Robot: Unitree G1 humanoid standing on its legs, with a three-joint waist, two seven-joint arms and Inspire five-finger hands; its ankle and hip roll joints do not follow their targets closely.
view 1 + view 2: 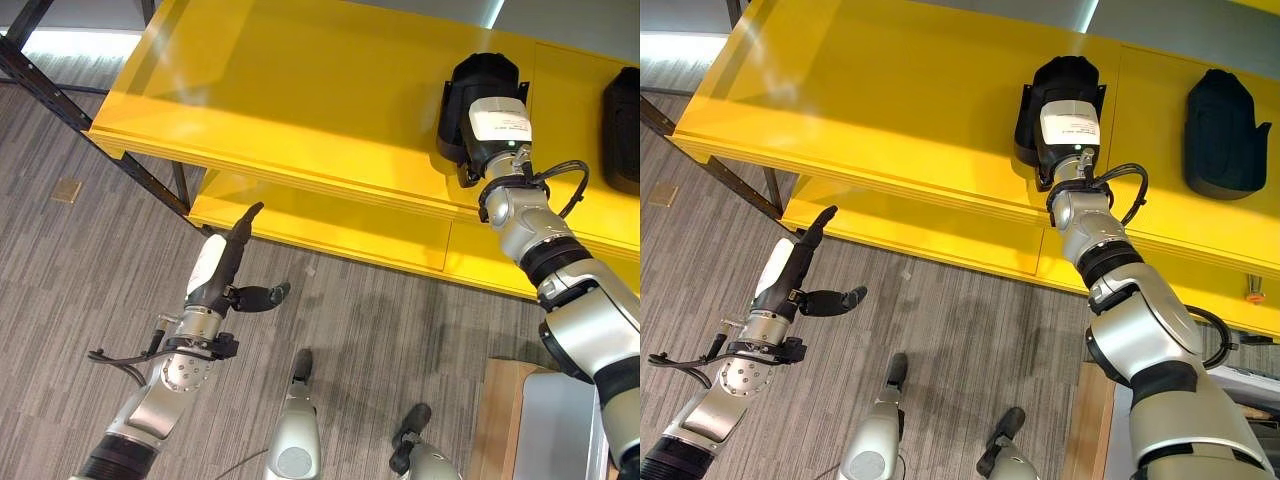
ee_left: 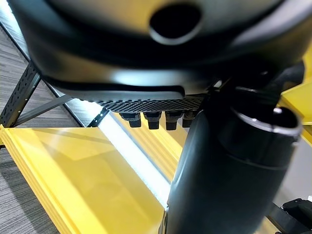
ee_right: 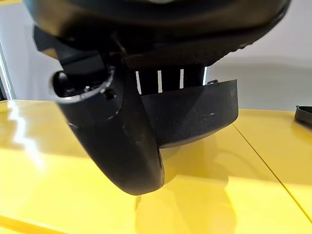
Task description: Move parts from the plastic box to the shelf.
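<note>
The right arm is stretched forward over the yellow shelf [image 1: 300,90], and the right hand [image 1: 1069,128] holds a black part [image 1: 1060,85] just above the top board. In the right wrist view the thumb [image 3: 114,141] is seen curved down in front of the part's black shell [image 3: 204,114], which is held above the yellow board. The left hand [image 1: 222,262] is held over the grey floor [image 1: 80,300] before the shelf, fingers straight, thumb apart, nothing held. Two black parts are counted at the shelf; the second part [image 1: 1223,120] lies well to the right of the first.
</note>
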